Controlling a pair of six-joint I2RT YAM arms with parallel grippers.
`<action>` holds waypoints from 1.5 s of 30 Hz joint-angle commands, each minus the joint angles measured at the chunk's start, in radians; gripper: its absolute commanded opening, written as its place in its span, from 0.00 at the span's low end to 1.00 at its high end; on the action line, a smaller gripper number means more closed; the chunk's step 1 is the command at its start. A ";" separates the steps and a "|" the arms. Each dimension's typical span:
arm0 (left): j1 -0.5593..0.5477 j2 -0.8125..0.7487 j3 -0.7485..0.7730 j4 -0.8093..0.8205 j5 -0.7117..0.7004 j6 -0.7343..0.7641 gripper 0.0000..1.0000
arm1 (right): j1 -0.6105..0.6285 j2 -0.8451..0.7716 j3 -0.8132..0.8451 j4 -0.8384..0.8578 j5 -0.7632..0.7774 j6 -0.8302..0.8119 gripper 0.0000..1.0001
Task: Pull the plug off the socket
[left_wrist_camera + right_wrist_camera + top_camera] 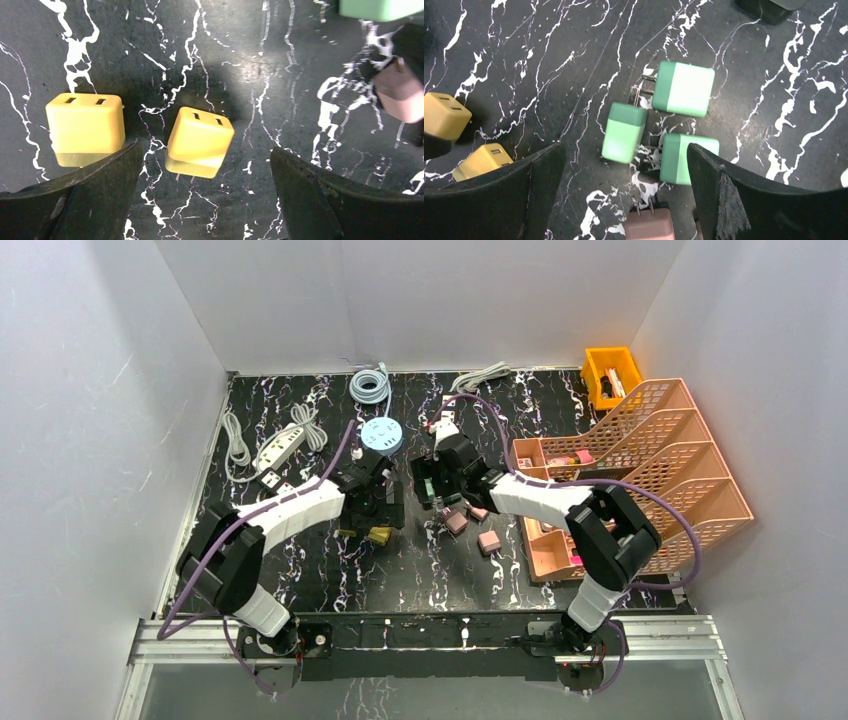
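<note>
Two yellow plug cubes lie apart on the black marble table (280,60), each with two slots in its face. One yellow cube (200,140) (380,535) shows its metal prongs and lies between the fingers of my open left gripper (204,162) (378,502). The other yellow cube (85,125) (347,532) lies just outside the left finger. My right gripper (625,150) (432,488) hangs open over three loose green plug cubes (624,132), with nothing held. No plug sits in a socket in these views.
Pink plug cubes (489,541) (649,225) lie by the right gripper. A round blue socket (381,435), a white power strip (280,447) and coiled cables (370,386) lie at the back. Orange file trays (640,470) and a yellow bin (610,375) stand on the right.
</note>
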 commanded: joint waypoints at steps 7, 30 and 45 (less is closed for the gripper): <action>0.025 -0.107 0.046 -0.036 0.062 0.055 0.98 | 0.002 0.127 0.167 -0.151 0.067 0.031 0.98; 0.070 -0.134 -0.008 0.014 0.143 0.080 0.95 | 0.040 0.117 0.140 -0.129 0.089 0.016 0.87; 0.208 -0.239 0.004 -0.033 0.154 0.150 0.95 | 0.081 0.172 0.197 -0.123 0.043 0.008 0.00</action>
